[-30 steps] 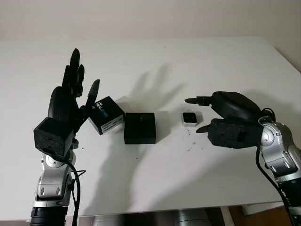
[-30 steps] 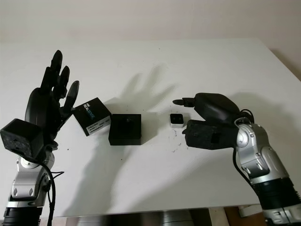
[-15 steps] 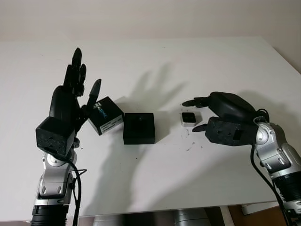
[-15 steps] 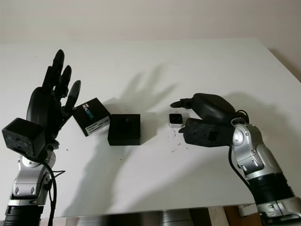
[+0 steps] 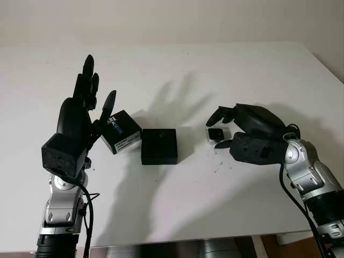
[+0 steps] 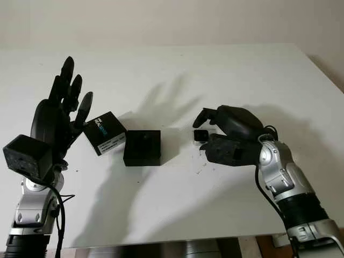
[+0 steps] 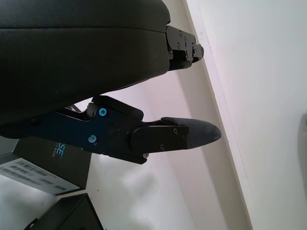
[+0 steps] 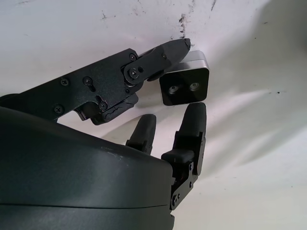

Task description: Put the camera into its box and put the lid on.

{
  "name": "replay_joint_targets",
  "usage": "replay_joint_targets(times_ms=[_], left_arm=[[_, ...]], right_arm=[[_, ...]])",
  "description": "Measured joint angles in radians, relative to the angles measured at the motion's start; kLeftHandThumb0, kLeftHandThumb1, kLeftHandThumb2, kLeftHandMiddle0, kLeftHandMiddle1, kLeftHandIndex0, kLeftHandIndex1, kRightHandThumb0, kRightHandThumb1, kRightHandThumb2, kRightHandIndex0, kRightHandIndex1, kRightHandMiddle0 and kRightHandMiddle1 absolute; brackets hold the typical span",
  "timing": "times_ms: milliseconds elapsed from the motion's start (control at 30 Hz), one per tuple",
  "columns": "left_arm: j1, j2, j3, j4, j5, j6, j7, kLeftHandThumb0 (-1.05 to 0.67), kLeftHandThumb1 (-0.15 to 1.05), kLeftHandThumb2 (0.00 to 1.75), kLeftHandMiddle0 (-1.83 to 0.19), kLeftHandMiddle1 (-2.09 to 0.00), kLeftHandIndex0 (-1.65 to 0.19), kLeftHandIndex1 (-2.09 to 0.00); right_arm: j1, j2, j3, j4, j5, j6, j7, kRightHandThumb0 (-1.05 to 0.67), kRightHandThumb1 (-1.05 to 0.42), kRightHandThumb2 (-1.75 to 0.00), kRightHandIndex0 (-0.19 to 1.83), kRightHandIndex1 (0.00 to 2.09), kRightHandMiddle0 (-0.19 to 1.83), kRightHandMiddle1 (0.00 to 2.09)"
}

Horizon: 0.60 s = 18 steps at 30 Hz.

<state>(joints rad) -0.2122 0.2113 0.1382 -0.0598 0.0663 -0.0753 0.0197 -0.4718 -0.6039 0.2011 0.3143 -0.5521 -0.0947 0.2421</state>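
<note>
The right hand's fingers (image 8: 189, 127) curl round the small camera (image 8: 184, 85) on the white tabletop (image 5: 177, 204), thumb and fingertip closing on its sides for a pinch. Left of it lies the black box (image 5: 159, 145), then the printed lid (image 5: 121, 131). The left hand (image 5: 80, 115), raised beside the lid, is open, holding nothing
</note>
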Motion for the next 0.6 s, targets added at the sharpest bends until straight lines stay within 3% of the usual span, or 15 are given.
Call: replay_joint_targets(times_ms=[600], left_arm=[[0.000, 0.001, 0.000, -0.011, -0.002, 0.010, -0.001, -0.62, 1.05, 0.40, -0.08, -0.05, -0.02, -0.05]], right_arm=[[-0.007, -0.007, 0.018, 0.004, -0.057, -0.003, -0.009, -0.43, -0.84, -0.06, 0.12, 1.50, 0.27, 1.20]])
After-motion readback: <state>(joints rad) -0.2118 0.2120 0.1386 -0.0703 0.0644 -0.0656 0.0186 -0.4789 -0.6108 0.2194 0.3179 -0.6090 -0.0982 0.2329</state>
